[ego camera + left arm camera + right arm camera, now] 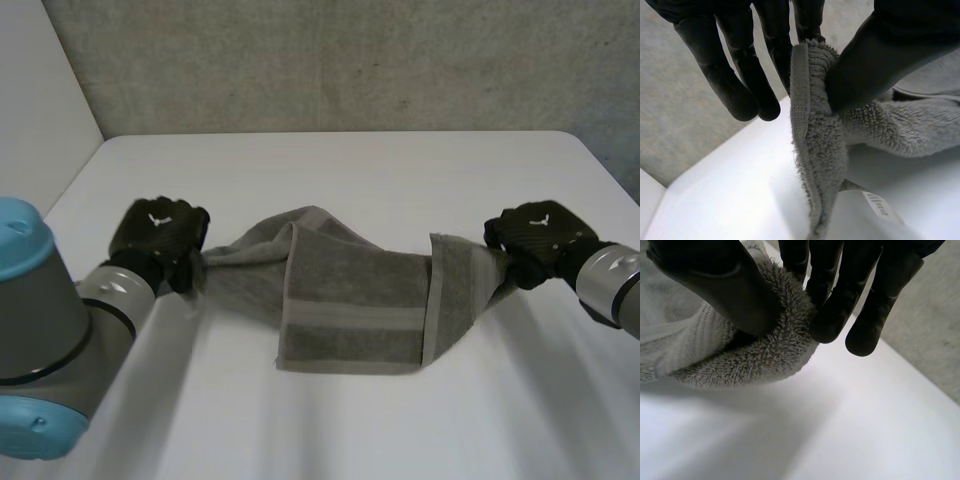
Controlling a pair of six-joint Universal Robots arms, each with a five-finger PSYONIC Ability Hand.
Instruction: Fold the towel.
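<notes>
Above the table (pixel 330 180) the towel (pixel 350 310) hangs lengthwise from side to side, my left hand (pixel 160 235) pinching one end and my right hand (pixel 535 240) pinching the other, both equally near.

From my station I saw a white table (pixel 350 180), smooth and matte, with rounded far corners. Behind it stood a grey wall (pixel 350 60), rough and speckled like concrete. At the left, a plain white panel (pixel 40 90) met that wall and ran along the table's side. The light was soft and diffuse, and the tabletop looked bright under it. In both wrist views a speckled grey surface (pixel 685 125) lay beyond the table's edge; I could not tell whether it was wall or floor.
</notes>
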